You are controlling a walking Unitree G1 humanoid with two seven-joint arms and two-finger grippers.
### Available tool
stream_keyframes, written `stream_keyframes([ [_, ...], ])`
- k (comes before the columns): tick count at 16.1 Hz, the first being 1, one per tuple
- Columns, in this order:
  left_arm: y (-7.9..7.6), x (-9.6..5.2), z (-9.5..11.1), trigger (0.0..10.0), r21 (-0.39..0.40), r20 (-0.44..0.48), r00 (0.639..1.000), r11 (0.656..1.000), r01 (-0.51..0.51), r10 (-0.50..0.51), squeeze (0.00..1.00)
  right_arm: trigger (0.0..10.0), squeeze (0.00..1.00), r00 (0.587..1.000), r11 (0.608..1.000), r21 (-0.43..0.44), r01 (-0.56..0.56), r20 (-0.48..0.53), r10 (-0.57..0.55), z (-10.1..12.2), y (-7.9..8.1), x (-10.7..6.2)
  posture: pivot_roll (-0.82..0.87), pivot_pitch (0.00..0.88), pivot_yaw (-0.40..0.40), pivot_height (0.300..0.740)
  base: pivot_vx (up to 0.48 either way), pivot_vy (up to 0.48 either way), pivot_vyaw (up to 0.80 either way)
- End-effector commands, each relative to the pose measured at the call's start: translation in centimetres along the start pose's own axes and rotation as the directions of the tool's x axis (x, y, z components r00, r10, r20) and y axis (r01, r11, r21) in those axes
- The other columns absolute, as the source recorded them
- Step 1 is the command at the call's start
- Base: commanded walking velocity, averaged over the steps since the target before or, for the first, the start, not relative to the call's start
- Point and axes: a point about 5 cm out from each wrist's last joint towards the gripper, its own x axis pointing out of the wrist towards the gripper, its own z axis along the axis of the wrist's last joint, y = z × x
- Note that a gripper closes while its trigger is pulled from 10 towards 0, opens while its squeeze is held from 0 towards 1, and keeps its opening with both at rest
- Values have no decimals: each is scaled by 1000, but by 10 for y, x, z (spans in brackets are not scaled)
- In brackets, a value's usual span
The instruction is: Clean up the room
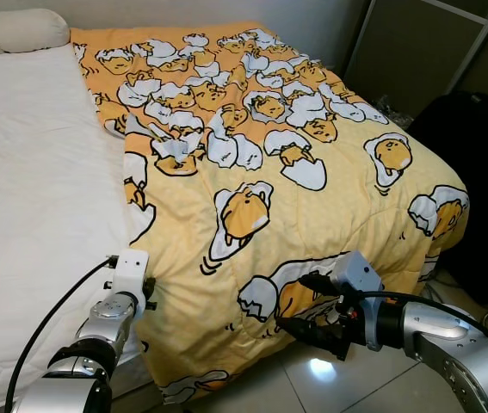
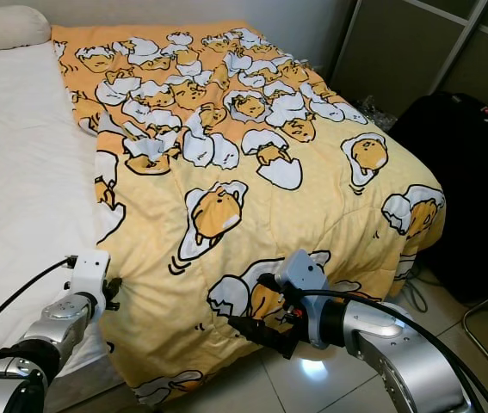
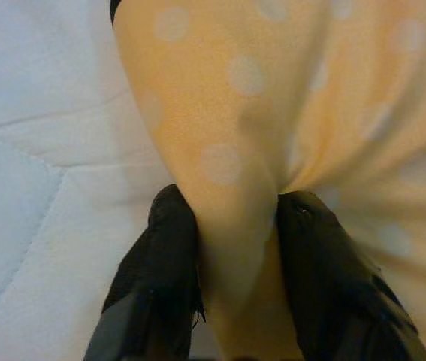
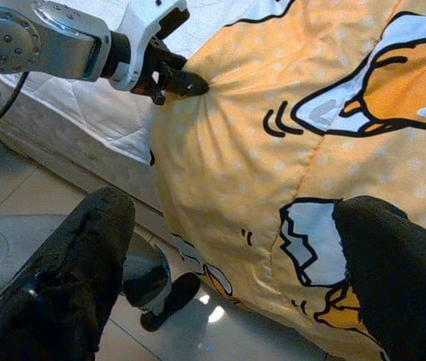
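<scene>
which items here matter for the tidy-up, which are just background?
Job: blanket, pinched at its edge by the left end effector; right end effector, open beside the blanket's hanging end; bed.
Background: pillow, black bag, wardrobe.

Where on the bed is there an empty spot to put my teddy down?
The white sheet is bare, between the pillow and the yellow blanket. The blanket's side is bunched near the wall. At the foot, the left gripper pinches the blanket edge and the right gripper, open, hovers beside it.
</scene>
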Motion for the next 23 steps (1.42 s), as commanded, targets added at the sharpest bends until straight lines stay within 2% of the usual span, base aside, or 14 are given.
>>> stream_keyframes([
  [1,-3,-1,-4,0,17,-4,1000,1000,20,-20,4,10000,0,1000,1000,-8,7,1,-7,1,-1,-2,-160,0,-41,740,0,0,0],
  [8,12,-11,-14,0,39,45,999,999,16,-18,0,10000,0,1000,1000,-13,22,7,-21,-2,-3,1,-146,0,-10,740,0,0,0],
  [12,15,-42,-35,0,44,85,995,998,54,-57,0,10000,0,999,999,-11,36,39,-36,-2,-2,8,-117,0,21,740,0,0,0],
  [15,12,-60,-47,0,82,44,996,994,77,-81,0,10000,0,998,999,-11,42,52,-41,-5,-2,18,-92,0,45,740,0,0,0],
  [17,12,-64,-53,0,74,13,996,994,82,-83,0,10000,0,997,999,-12,45,57,-45,-6,-3,19,-88,0,51,740,0,0,0],
  [18,9,-69,-61,0,86,-38,994,990,108,-105,0,10000,0,997,999,-16,51,61,-50,-7,-3,22,-83,0,52,740,0,0,0],
  [20,7,-71,-64,0,88,-54,992,989,117,-112,0,10000,0,997,998,-21,53,64,-52,-7,-4,25,-80,0,51,740,0,0,0],
  [21,6,-73,-65,8000,81,-63,991,989,126,-121,0,10000,0,996,998,-26,53,66,-51,-7,-5,27,-79,0,52,740,0,0,0],
  [22,4,-73,-65,10000,49,-67,987,987,150,-146,1000,10000,0,996,998,-29,55,68,-53,-7,-6,28,-79,0,52,740,0,0,0],
  [23,1,-74,-65,10000,13,-62,981,982,186,-185,1000,10000,0,996,998,-33,58,70,-56,-7,-7,29,-76,0,48,740,0,0,0],
])
